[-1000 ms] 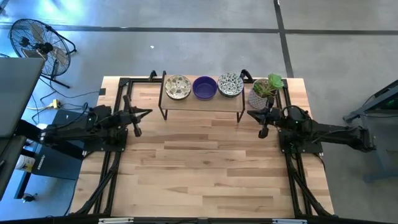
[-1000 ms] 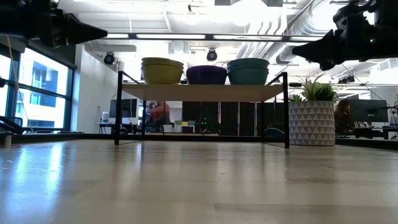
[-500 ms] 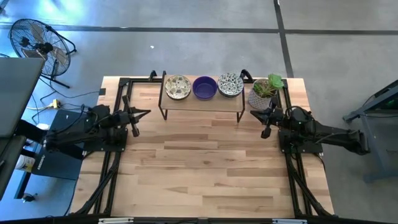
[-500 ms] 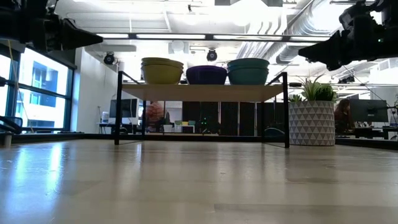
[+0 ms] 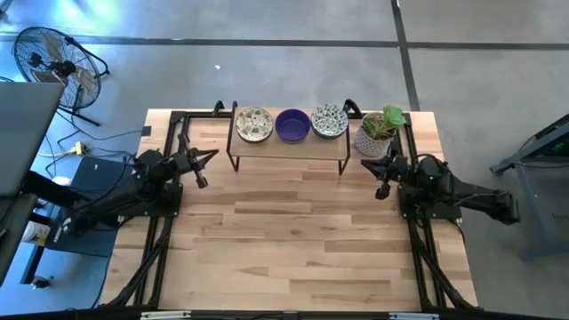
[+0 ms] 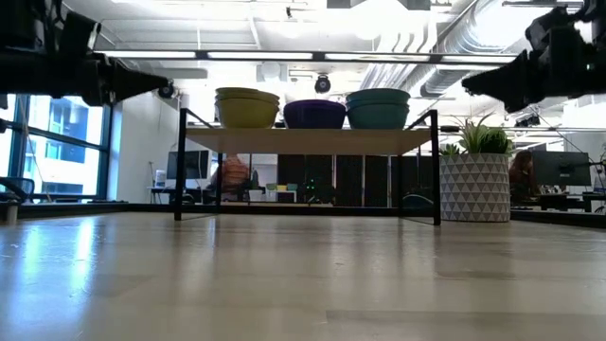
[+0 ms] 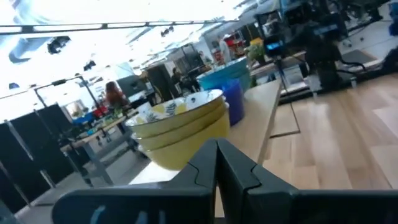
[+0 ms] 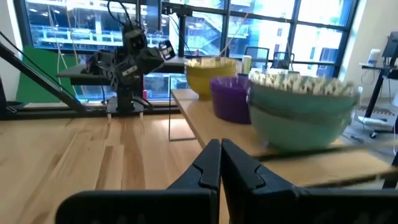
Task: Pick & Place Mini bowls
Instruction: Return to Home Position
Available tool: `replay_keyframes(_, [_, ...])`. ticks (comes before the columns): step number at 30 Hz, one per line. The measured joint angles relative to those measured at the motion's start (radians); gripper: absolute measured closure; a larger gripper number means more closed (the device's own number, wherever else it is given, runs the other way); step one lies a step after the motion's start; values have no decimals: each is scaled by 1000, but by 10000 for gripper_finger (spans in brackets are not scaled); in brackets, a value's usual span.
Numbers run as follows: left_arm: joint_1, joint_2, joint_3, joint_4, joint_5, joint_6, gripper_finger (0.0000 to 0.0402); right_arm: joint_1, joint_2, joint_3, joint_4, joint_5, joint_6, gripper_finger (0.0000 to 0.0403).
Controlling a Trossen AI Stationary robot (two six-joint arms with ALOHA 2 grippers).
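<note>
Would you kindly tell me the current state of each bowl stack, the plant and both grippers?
Yellow patterned ceramic bowls: stacked, upright on the wooden shelf.
Glossy purple bowl: upright, mid-shelf.
Teal speckled bowls: stacked, upright on shelf.
Potted green plant: upright beside shelf.
Left gripper: shut, empty.
Right gripper: shut, empty.

Left arm (image 5: 116,200) at 9 o'clock, right arm (image 5: 453,191) at 3 o'clock: both matte black, boxy links, rounded joints. Fingers (image 7: 239,175) dark, flat-sided, angular, tapering to narrow tips on both wrists.
</note>
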Motion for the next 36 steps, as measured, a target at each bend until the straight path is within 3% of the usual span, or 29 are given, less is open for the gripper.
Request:
replay_keyframes(4, [34, 0, -1, -20, 30, -9, 401, 0, -37, -68, 19, 16, 32, 403])
replay_keyframes(36, [59, 0, -9, -88, -24, -43, 401, 0, -31, -68, 7, 22, 24, 402])
